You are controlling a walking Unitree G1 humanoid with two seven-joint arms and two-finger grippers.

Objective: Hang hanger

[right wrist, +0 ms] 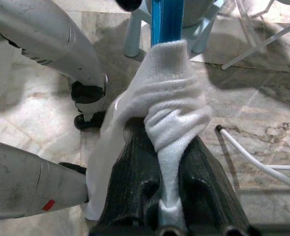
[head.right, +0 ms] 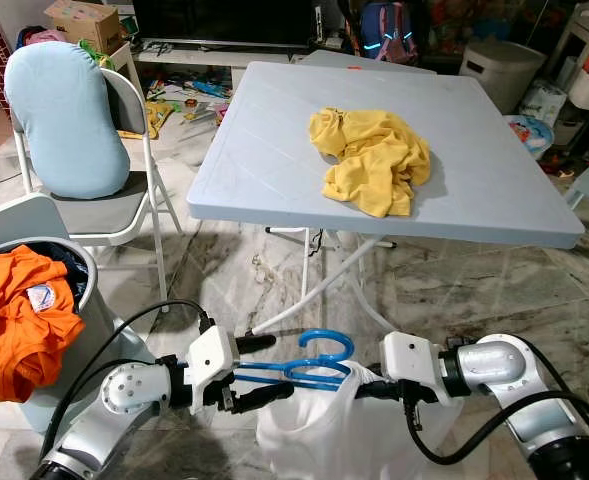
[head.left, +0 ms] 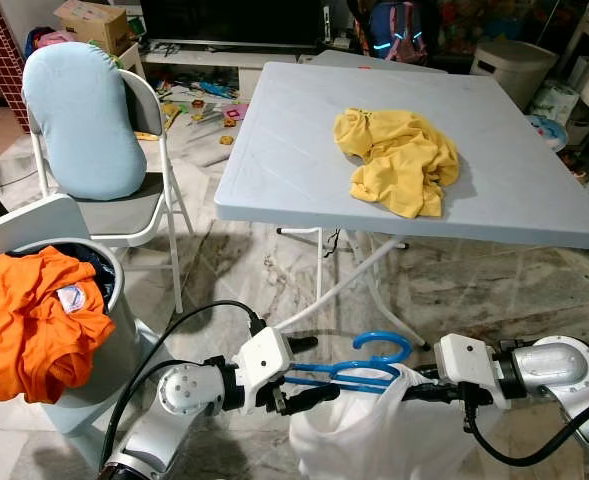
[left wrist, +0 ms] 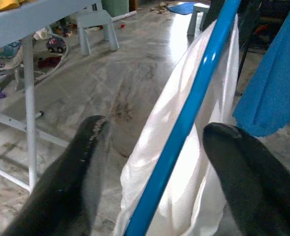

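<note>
Right end effector (right wrist: 170,162) pinches ribbed white cloth (right wrist: 172,113), seemingly draped over smooth blue hanger (head.left: 359,368).

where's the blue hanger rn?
Blue hanger sits low centre in the head views, between the left gripper and right gripper, inside the white garment.

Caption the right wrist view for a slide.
Right gripper pinching white garment draped on blue hanger.

A blue hanger (left wrist: 184,123) bearing white cloth (left wrist: 174,196) passes between the parted jaws.
</note>
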